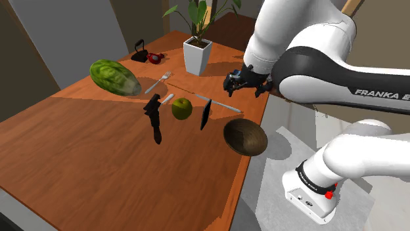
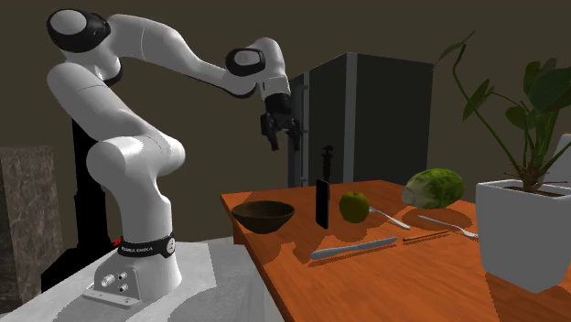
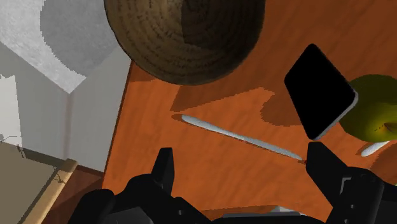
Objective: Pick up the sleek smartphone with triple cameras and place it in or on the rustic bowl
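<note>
Jaws: open. The two black fingers stood well apart with nothing between them, hanging in the air above the knife, near the stand-side edge of the tabletop.
Knife: one. It was slim, pale grey and lay flat on the wood, just behind the smartphone in the shoulder view.
Smartphone: one. It was a flat black slab with rounded corners and a thin pale rim. It stood on end and tilted on the tabletop, between the apple and the bowl. It was just beside the apple, apart from the bowl, and the jaws did not touch it.
Bowl: one. It was round and dark brown with a rough, ringed surface, and sat right at the tabletop's edge nearest the stand.
Apple: one, green, smooth and round.
Tabletop: reddish-brown wood with visible grain. The widest bare stretch lay toward the shoulder view's lower left, and a narrower strip ran between the bowl and the smartphone.
Farther things: one wrinkled green cabbage; one pale fork beside it; one slim black object whose kind I could not tell; one potted plant in a square white pot near the far edge.
Stand: a pale box beside the tabletop's edge.
</note>
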